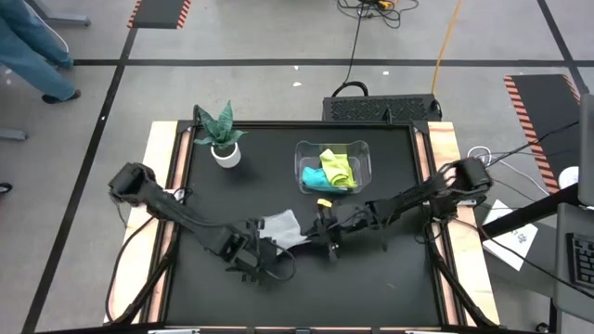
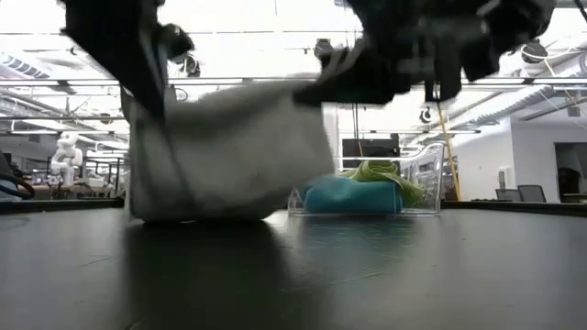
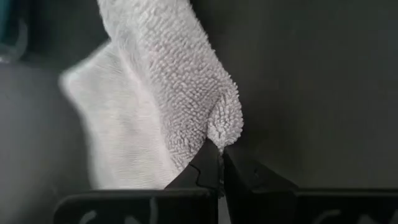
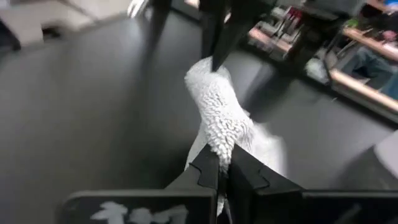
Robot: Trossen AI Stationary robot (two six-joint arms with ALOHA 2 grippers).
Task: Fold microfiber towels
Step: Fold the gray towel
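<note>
The grey towel point(image 1: 283, 228) is near the front middle of the black table point(image 1: 390, 278), and both robot grippers are pinching it: the left gripper point(image 3: 219, 163) holds one edge tight and the right gripper point(image 4: 225, 167) holds another, so the towel hangs up off the table between them. I think this is the start of folding the first towel. Next they should carry the held edge over and lay it flat, while the yellow-green towel point(image 1: 338, 165) and blue towel point(image 1: 317, 178) wait in the clear bin point(image 1: 362, 148) farther back.
</note>
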